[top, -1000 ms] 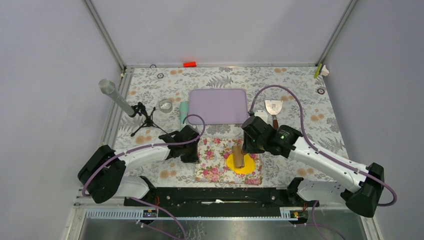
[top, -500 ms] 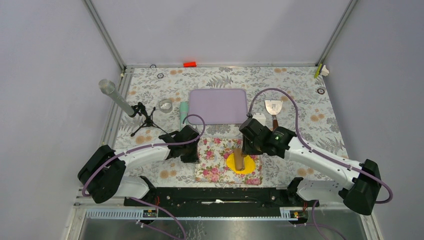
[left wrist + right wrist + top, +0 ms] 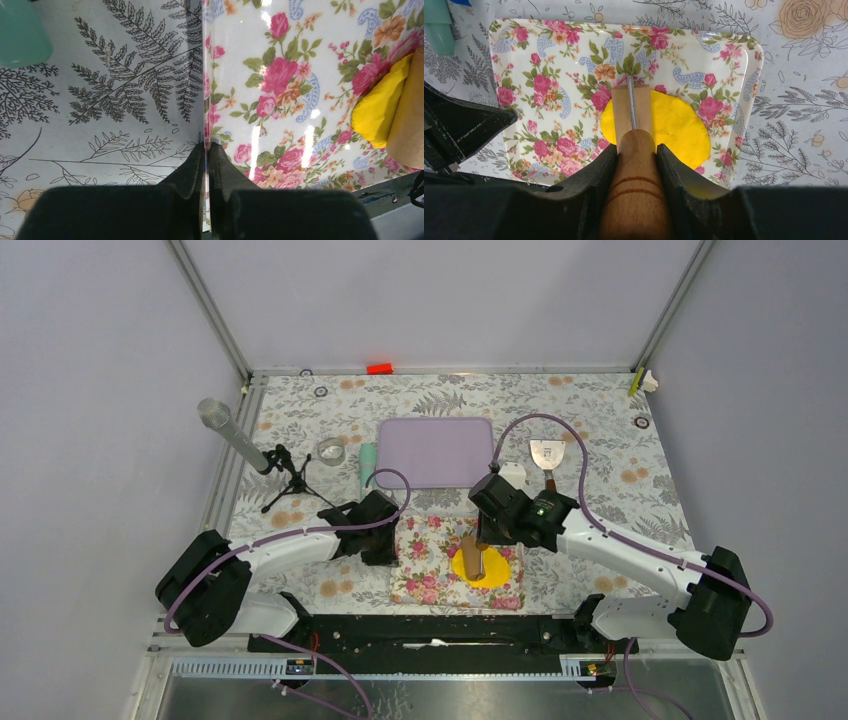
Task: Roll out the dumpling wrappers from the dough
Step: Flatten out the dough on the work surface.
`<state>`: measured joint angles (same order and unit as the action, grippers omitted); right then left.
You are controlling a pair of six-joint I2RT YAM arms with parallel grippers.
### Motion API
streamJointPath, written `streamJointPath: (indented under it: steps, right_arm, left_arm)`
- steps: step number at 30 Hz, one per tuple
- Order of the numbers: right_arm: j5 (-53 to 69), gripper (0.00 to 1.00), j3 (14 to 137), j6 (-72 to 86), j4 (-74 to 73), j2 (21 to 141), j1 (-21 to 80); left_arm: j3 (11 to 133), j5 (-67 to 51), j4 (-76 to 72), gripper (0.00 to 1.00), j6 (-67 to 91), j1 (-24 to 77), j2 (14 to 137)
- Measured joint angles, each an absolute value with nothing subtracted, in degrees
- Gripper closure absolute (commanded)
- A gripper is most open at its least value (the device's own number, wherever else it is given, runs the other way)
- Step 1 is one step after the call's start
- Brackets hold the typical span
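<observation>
The dough (image 3: 497, 570) is a flattened, bright yellow round sheet on a floral tray (image 3: 425, 560). A wooden rolling pin (image 3: 473, 558) lies on the dough's left part. My right gripper (image 3: 636, 150) is shut on the pin's handle (image 3: 636, 190), and the roller head (image 3: 621, 112) rests on the dough (image 3: 679, 127). My left gripper (image 3: 206, 146) is shut on the left rim of the tray (image 3: 300, 75), with the dough (image 3: 377, 112) at the far right of that view. The dumpling wrappers are out of view.
Behind the tray lie a purple board (image 3: 437, 451), a metal scraper (image 3: 547, 455), a teal cylinder (image 3: 367, 465) and a clear round cutter (image 3: 331, 450). A small black tripod (image 3: 285, 475) holding a grey tube stands at the left.
My right arm has shifted left and the rolling pin has travelled a little leftward over the dough. The left gripper has stayed on the tray rim.
</observation>
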<state>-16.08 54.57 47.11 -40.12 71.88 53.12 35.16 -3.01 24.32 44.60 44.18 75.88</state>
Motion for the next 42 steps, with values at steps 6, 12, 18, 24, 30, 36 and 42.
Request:
streamJointPath:
  steps: [6,12,18,24,30,36,42]
  right_arm:
    - [-19.07,1.00,53.30,48.93,-37.65,72.27,55.07]
    - [-22.81,1.00,52.01,50.96,-35.73,72.77,57.91]
    - [-28.51,1.00,47.99,53.52,-31.75,70.41,62.04]
    - [-33.52,1.00,43.20,57.10,-27.81,66.98,64.79]
    - [-34.50,1.00,44.01,57.67,-27.31,68.84,65.32]
    - [-36.88,1.00,45.91,57.58,-27.46,72.27,67.00]
    - [-38.81,1.00,45.56,58.22,-27.03,72.51,68.53]
  left_arm:
    - [35.16,-2.98,24.51,1.00,44.60,44.18,75.85]
    - [35.16,-2.72,25.52,1.00,44.60,44.18,75.50]
    - [35.16,-2.59,25.82,1.00,44.60,44.16,75.46]
    - [35.16,-2.61,25.82,1.00,44.62,44.16,75.46]
    - [35.18,-2.63,25.82,1.00,44.62,44.16,75.46]
    - [35.20,-2.61,26.09,1.00,44.60,43.97,75.46]
    - [35.22,-2.61,26.11,1.00,44.60,43.97,75.46]
